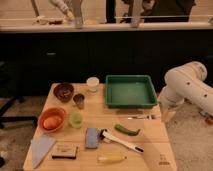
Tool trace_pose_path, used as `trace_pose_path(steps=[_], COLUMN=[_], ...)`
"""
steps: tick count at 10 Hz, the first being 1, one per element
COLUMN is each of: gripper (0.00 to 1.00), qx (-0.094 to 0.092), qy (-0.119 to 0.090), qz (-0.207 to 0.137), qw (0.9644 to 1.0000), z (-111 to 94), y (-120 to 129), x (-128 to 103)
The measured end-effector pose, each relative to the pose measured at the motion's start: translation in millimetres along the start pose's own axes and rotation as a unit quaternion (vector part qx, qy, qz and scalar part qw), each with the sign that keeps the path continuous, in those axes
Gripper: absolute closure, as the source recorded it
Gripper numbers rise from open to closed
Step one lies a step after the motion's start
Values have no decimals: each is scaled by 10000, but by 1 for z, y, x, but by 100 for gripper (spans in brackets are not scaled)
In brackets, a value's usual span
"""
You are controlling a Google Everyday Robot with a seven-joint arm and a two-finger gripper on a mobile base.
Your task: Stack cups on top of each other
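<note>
Table [155,150]: the whole job is laid out here, and we judge it barely begun. No cup sits in another, so the pick, the carry and the drop are all left.
Arm [187,85]: it hangs off the table's right edge, beside the tray and well apart from both cups.
Tray [131,91]: green, at the back right. It lies between the arm and the cups, so we expect a reach across it or in front of it.
Bowls: the red-brown bowl [63,91] stands just back-left of the dark cup, and the orange bowl [52,119] is just left of the green cup. Neither belongs in the stack, and both crowd the cups on the left.
Gripper [168,115]: well above the table's right edge, just past the fork [137,117]. We see nothing in it, and we cannot tell whether it is spread or pressed together.
Dark cup [79,100]: upright, left of centre. It is far to the left of the gripper and a little further back.
Green cup [76,119]: upright, just in front of the dark cup and apart from it. It is about level with the gripper, well across the table. The two look alike in size, so we judge either could be the base.
</note>
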State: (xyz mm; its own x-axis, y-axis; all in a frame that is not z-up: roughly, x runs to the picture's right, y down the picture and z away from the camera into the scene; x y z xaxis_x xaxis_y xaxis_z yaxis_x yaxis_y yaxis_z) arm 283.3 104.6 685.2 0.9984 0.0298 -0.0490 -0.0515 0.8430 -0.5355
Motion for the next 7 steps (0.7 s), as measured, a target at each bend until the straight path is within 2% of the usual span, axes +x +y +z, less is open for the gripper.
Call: trace_pose_path(steps=[7], gripper=[32], qx=[-9], qy=[-18], qz=[-46], qw=[10000], z=[0], y=[0], x=[-1])
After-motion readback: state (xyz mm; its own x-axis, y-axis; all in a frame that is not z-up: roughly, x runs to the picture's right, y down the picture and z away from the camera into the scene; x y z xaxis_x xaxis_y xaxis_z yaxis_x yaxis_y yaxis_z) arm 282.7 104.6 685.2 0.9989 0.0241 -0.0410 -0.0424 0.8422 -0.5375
